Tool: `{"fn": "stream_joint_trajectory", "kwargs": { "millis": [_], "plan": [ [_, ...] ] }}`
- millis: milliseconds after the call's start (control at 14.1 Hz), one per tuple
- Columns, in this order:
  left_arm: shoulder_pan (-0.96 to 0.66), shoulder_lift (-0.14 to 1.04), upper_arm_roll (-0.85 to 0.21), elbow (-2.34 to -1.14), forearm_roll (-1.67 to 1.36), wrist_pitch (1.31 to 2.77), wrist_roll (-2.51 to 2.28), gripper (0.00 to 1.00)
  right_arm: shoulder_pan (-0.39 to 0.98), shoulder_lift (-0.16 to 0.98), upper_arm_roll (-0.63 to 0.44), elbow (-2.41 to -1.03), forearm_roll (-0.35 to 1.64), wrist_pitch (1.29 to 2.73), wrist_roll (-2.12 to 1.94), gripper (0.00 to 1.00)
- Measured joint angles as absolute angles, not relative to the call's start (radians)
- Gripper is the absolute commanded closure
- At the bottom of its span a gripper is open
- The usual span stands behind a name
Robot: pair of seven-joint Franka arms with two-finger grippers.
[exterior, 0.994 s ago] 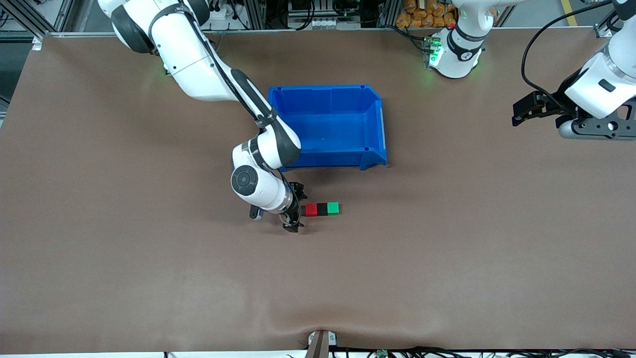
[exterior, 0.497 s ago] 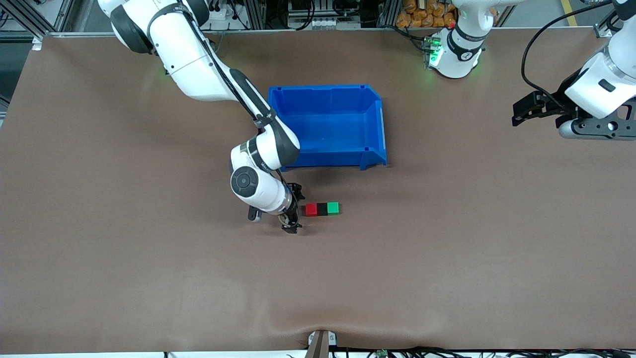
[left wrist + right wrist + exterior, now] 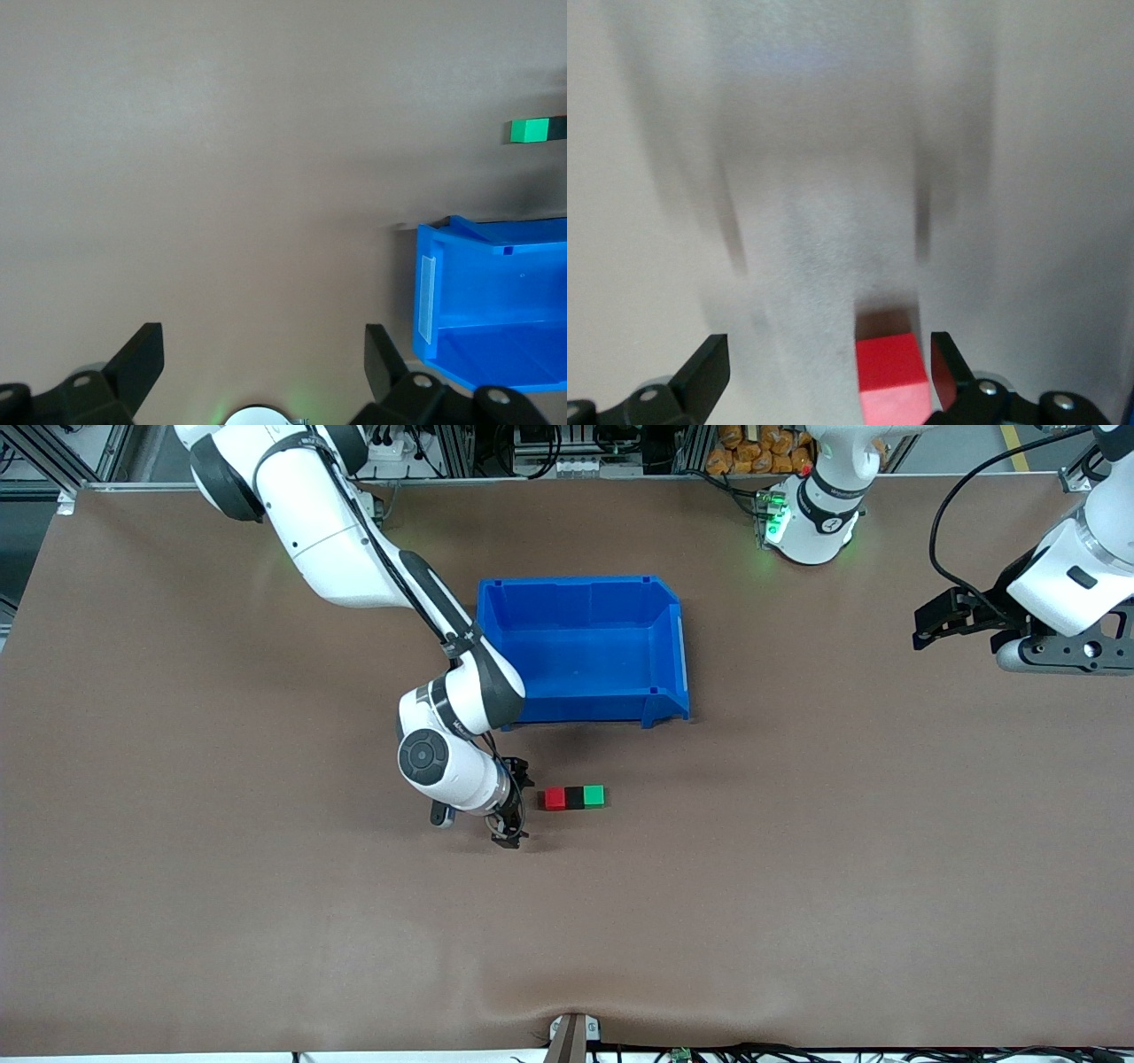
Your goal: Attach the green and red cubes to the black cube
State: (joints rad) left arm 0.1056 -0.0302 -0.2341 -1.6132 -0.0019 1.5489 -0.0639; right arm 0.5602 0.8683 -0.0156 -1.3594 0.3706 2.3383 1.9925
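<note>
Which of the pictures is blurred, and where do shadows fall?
Right wrist view: smeared, streaky table, with only the red cube fairly sharp. Front view: sharp, with soft shadow under the blue bin. Left wrist view: clear, green cube crisp.

A small bright red cube, a matte black cube and a vivid green cube show plain, unpatterned faces. The large plastic bin is solid blue; the table covering is uniform brown.

A blue bin sits open-topped on the brown table; orange packets lie past the table's edge.
</note>
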Motion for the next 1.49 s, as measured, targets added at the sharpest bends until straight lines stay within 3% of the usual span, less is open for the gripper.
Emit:
{"fn": "stream_joint_trajectory", "kwargs": {
  "millis": [710, 1491],
  "plan": [
    [0.106, -0.030, -0.237, -1.613, -0.002, 1.549, -0.064, 0.00, 0.524, 0.866, -0.016, -1.327, 0.370, 2.324, 1.949, 0.00],
    [0.106, -0.030, -0.239, -1.613, -0.002, 1.551, -0.064, 0.00, 0.473, 0.825, -0.017, -1.319, 0.368, 2.208, 1.841, 0.00]
  ]
}}
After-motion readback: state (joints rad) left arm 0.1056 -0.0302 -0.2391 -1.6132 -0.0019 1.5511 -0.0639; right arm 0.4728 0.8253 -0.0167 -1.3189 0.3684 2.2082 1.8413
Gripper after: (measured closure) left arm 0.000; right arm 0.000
